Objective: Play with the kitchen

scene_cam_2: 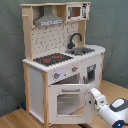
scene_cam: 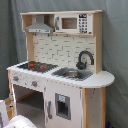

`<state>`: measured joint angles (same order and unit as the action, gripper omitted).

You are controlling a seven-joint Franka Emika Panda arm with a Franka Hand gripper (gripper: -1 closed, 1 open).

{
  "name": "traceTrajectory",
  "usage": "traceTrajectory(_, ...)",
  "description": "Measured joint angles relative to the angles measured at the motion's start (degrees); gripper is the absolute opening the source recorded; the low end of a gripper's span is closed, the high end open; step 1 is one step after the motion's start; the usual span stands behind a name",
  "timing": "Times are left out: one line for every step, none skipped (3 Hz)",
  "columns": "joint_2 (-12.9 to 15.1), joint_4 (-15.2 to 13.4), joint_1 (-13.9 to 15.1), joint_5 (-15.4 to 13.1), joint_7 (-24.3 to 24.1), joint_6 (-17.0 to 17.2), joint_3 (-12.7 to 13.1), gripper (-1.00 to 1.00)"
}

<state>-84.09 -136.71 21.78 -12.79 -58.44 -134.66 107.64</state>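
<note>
- White panels and pale wood make up the kitchen (scene_cam: 60, 65), which stands upright in front of a grey curtain (scene_cam: 116, 45) in both exterior views.
- On its worktop a black hob (scene_cam_2: 52, 59) with red rings lies beside a grey sink (scene_cam_2: 81, 50); the hob is toward the first exterior view's left, the sink toward its right.
- A black tap (scene_cam: 84, 60) curves over the back of the sink.
- Above, a grey hood (scene_cam_2: 48, 20) hangs under the top shelf, next to a small microwave panel (scene_cam: 73, 23).
- The back wall shows as white tiling in the first exterior view and as a dotted pegboard (scene_cam_2: 57, 37) in the second exterior view.
- Two knobs (scene_cam_2: 56, 76) sit on the front strip below the hob.
- The windowed oven door (scene_cam_2: 70, 102) is swung open in the second exterior view, its right edge swung away from the cabinet; a dark opening shows behind it.
- A narrow door (scene_cam: 62, 106) with a dark window sits closed under the sink.
- In the second exterior view the white arm (scene_cam_2: 117, 110) reaches in from the lower right, and the gripper (scene_cam_2: 93, 96) is just at the oven door's right edge.
- Its jaws are apart; I cannot tell whether it touches the door.
- The kitchen rests on a wooden floor (scene_cam_2: 12, 119).
</note>
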Motion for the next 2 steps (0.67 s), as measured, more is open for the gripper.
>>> traceTrajectory(-0.2,-0.8,4.0,-0.1,0.7,-4.2,0.8,1.0)
traceTrajectory(-0.2,-0.8,7.9,-0.4,2.6,-7.9,-0.3,1.0)
